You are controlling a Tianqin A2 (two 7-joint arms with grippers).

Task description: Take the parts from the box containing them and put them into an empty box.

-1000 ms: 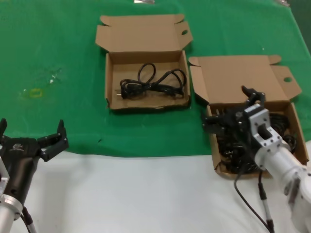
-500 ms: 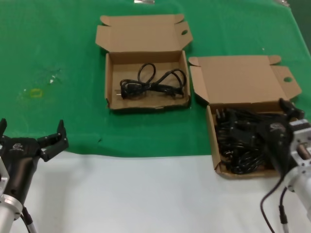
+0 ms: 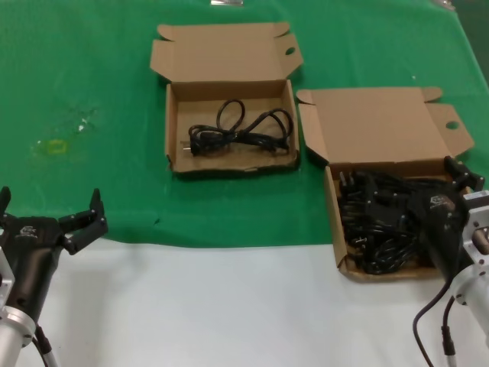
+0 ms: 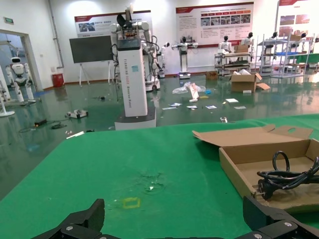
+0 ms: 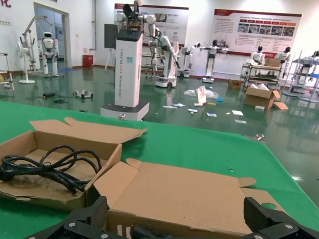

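The box containing the parts (image 3: 334, 222) stands at the right with a pile of black power cords (image 3: 378, 222) in it. My right gripper (image 3: 422, 191) is open and empty, low over the right part of that pile. In the right wrist view my right gripper (image 5: 174, 219) faces the box's raised lid (image 5: 189, 196). The other box (image 3: 175, 126), with the wavy front rim, stands farther back to the left and holds one looped cord (image 3: 241, 130). My left gripper (image 3: 50, 218) is open and empty, parked at the near left.
The boxes stand on a green cloth (image 3: 92, 92); a white strip (image 3: 214, 306) runs along the near edge. A small yellow mark (image 3: 55, 145) lies at the left. The far box (image 4: 239, 164) and its cord (image 4: 284, 177) show in the left wrist view.
My right gripper has moved right and nearer, from over the left part of the pile to its right part, uncovering the cords. The left arm has not moved.
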